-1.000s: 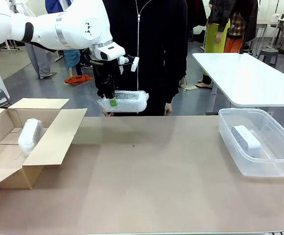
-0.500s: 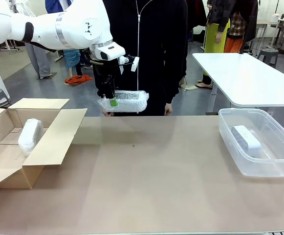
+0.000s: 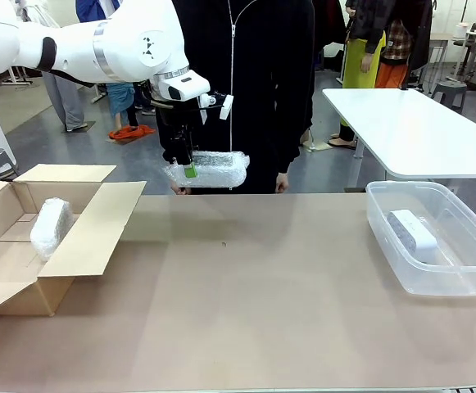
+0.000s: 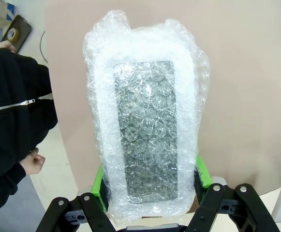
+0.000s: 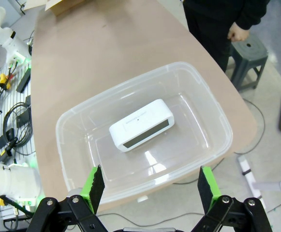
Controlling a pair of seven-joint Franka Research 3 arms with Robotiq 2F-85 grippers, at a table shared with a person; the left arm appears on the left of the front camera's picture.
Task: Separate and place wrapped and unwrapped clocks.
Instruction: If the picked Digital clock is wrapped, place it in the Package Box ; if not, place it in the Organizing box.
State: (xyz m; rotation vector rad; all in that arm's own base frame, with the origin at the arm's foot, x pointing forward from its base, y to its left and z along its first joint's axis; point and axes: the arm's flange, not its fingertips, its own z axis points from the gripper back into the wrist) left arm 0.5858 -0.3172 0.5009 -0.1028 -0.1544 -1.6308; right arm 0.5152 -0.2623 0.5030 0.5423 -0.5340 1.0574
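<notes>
A wrapped clock (image 3: 51, 227) lay in the open cardboard box (image 3: 90, 233) left of the table (image 3: 254, 303), left gripper (image 3: 186, 167) squeezed a second bubble-wrapped clock (image 3: 209, 169) above the table's far edge, person's hand (image 3: 282, 182) close behind, bare clock (image 3: 412, 235) sat in the clear bin (image 3: 385, 237) on the table's right, right gripper (image 5: 149, 186) spread wide above it.

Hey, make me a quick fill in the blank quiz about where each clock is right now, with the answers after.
1. The left end effector grips a clock swathed in ____ wrap.
2. The other wrapped clock lies in the ____ box.
3. The bare clock lies in the clear plastic ____.
4. The right end effector is ____.

Answers: bubble; cardboard; bin; open
</notes>
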